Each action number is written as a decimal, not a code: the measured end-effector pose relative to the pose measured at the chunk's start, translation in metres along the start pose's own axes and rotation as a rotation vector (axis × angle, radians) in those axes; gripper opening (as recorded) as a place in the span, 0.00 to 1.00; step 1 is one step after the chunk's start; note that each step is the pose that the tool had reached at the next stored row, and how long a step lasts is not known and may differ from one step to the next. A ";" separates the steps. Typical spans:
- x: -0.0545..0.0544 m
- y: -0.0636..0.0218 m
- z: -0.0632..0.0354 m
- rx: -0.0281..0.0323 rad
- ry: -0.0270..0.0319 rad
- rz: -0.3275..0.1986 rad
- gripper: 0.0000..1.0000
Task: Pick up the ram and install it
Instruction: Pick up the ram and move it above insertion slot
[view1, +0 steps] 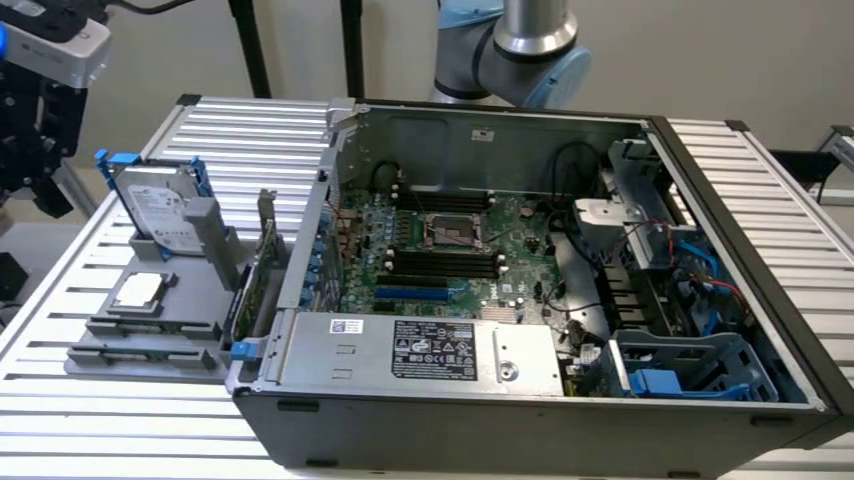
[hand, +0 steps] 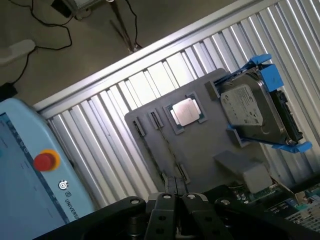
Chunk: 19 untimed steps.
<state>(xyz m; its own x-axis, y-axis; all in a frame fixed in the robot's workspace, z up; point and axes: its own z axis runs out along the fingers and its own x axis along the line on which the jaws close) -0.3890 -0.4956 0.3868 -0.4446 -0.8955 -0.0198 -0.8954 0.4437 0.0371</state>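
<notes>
Nothing inside the hand (hand: 175, 195)

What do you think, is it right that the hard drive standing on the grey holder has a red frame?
Not quite: the frame is blue, not red, as the wrist view shows plainly. The rest holds: the hard drive does stand on the grey holder.

1. I count one computer case (view1: 534, 425).
2. One hard drive (view1: 150, 212).
3. One processor (view1: 140, 291).
4. One expansion card (view1: 254, 290).
5. One power supply (view1: 427, 350).
6. One grey holder (hand: 200, 150).
7. One red button (hand: 45, 161).
8. One gripper (hand: 175, 189): mine.
</notes>
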 end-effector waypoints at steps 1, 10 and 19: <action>0.000 0.0000 0.0000 -0.0003 0.0006 -0.018 0.11; 0.000 0.0000 0.0003 -0.0036 0.0067 -0.182 0.11; 0.001 -0.0001 0.0015 -0.0081 0.0126 -0.321 0.11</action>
<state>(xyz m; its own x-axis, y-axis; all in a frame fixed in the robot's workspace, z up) -0.3892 -0.4961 0.3854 -0.1392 -0.9901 -0.0194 -0.9896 0.1383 0.0389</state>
